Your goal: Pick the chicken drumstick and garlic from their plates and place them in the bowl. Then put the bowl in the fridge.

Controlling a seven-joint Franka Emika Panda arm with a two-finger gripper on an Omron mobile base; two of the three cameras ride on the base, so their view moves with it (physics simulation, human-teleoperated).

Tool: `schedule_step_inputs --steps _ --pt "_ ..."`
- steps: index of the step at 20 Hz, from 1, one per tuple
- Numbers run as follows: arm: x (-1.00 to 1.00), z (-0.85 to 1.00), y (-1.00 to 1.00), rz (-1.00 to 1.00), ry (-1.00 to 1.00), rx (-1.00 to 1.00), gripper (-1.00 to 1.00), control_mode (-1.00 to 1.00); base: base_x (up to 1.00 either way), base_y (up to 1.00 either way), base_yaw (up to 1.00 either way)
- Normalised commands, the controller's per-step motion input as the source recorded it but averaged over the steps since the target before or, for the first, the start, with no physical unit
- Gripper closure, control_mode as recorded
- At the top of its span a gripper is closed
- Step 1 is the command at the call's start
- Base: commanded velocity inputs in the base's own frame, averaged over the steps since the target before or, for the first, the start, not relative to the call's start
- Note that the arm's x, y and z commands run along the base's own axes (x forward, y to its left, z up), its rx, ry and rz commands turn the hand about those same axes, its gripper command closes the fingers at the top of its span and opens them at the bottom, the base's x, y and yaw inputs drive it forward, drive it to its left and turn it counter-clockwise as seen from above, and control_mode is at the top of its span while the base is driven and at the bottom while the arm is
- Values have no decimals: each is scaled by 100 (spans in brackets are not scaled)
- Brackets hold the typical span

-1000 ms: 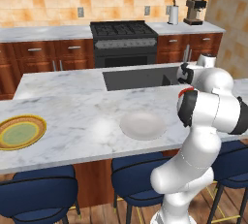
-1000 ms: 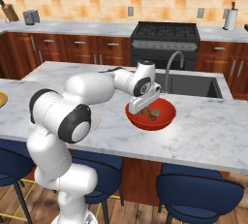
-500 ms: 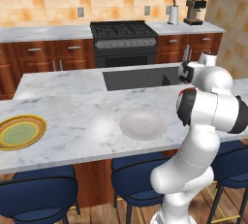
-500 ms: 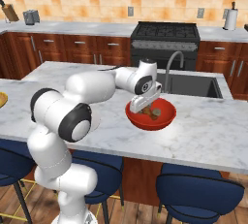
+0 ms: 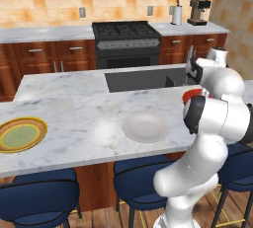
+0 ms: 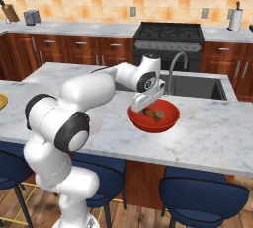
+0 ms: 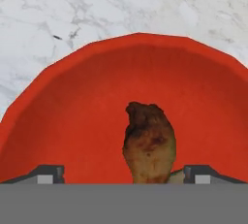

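The red bowl (image 6: 168, 122) stands on the marble island beside the sink, and its rim (image 7: 140, 41) arches across the hand view. In it lies the chicken drumstick (image 7: 148, 143), thick end away from me. It sits loose between the wide-apart fingertips (image 7: 49, 173) of my open gripper (image 7: 123, 174). From the right base view the gripper (image 6: 144, 107) hangs over the bowl's left half, with a small lump I take for the garlic (image 6: 159, 115) beside the drumstick (image 6: 148, 112). Both plates are bare: the green one (image 5: 22, 134) far left, the white one (image 5: 145, 127) at mid-island. The fridge is out of view.
A sink (image 5: 143, 79) with a curved faucet (image 6: 175, 66) is sunk into the island just behind the bowl. Blue stools (image 6: 202, 192) line the island's near edge. The stove (image 5: 126, 37) and wooden cabinets stand along the back wall.
The jaws are spread wide and the drumstick still lies in the bowl. The hand has stayed over the bowl's left side.
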Motion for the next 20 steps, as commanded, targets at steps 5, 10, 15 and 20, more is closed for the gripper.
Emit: schedule_step_inputs --steps 5,10,15,20 --pt "-50 5 28 -10 -3 -4 -100 -100 0 0 0" --pt "-44 0 47 -11 -1 -6 -100 -100 0 0 0" --pt "-34 1 37 -10 0 -7 -100 -100 0 0 0" --pt "-4 -6 11 -5 -3 -14 -100 -100 0 0 0"
